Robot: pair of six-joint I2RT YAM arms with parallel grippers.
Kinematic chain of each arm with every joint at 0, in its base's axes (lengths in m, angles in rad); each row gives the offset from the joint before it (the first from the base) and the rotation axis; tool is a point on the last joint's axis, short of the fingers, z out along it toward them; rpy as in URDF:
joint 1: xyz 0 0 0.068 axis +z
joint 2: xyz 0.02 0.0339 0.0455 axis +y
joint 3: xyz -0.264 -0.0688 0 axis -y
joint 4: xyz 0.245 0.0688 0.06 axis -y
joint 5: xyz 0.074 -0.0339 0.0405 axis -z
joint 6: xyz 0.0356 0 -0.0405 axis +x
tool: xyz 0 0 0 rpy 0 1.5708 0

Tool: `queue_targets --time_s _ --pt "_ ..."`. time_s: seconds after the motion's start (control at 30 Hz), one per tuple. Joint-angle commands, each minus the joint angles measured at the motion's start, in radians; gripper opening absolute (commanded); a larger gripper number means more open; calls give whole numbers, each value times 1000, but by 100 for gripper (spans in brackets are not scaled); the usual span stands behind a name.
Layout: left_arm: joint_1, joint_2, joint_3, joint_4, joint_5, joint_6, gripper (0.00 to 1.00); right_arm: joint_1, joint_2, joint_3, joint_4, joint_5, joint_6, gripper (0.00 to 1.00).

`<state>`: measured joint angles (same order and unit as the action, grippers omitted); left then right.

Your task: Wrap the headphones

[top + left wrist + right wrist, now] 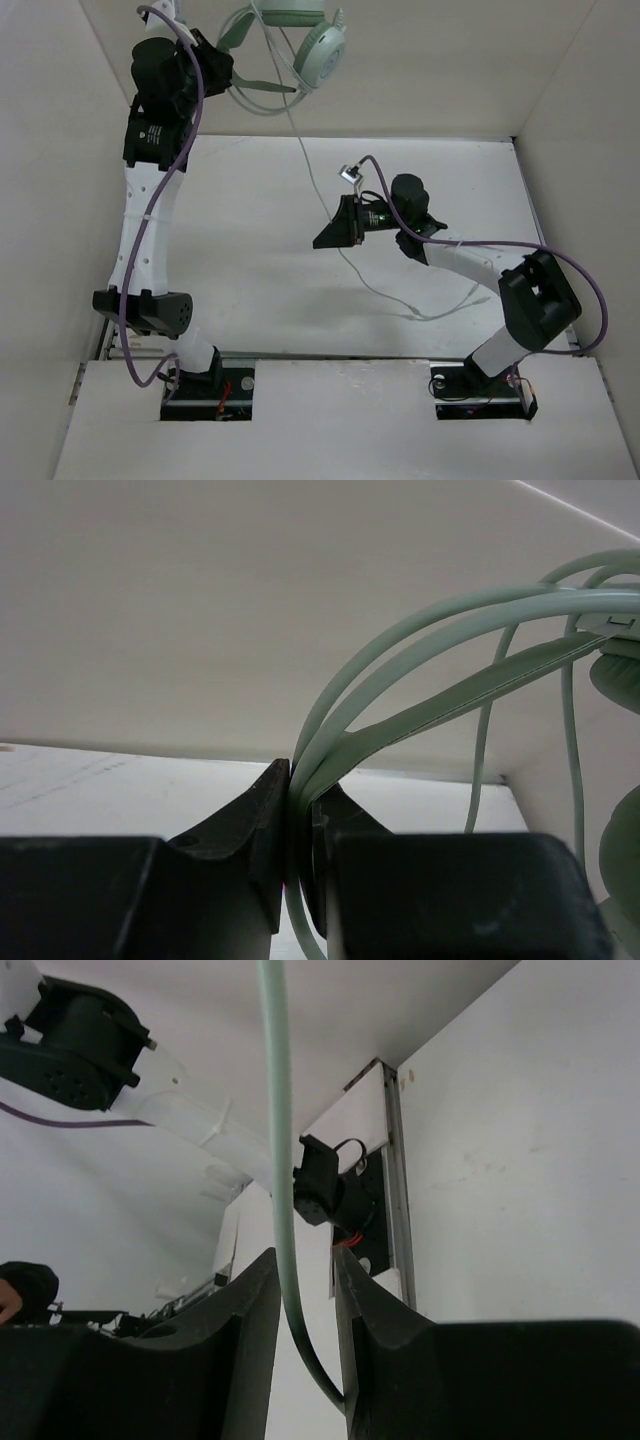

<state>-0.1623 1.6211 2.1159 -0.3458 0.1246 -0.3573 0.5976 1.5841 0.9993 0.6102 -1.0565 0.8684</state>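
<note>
Aloft, left tool (pixel 300 785) clamps headphones (pixel 322 55) by headband (pixel 450 707); right tool (pixel 307 1290) straddles cable (pixel 273 1110).

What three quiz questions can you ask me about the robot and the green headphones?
1. True or false: the headphones lie flat on the table.
2. What passes between the fingers of the right end effector? A. a spoon B. the pale-green cable C. nothing
3. Fill in: the left end effector is clamped on the headphones' ___.

Key: 1 false, they are held up in the air; 2 B; 3 headband.
</note>
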Motion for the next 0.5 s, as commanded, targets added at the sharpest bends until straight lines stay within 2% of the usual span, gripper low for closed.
queue_targets --time_s 0.0,0.17,0.27,0.4,0.47 --pt "22 0 65 114 -204 35 0 8 -59 -27 46 -51 -5 32" --pt "13 10 50 134 -377 171 0 8 -102 -41 8 -97 -29 25" --pt "-1 11 32 168 -462 243 0 8 -122 -42 -9 -122 -42 16" --pt "-6 5 13 185 -474 291 0 -25 -151 -42 -24 -151 -62 0" --pt "-7 0 7 186 -480 303 0 -54 -164 -41 -32 -157 -66 0"
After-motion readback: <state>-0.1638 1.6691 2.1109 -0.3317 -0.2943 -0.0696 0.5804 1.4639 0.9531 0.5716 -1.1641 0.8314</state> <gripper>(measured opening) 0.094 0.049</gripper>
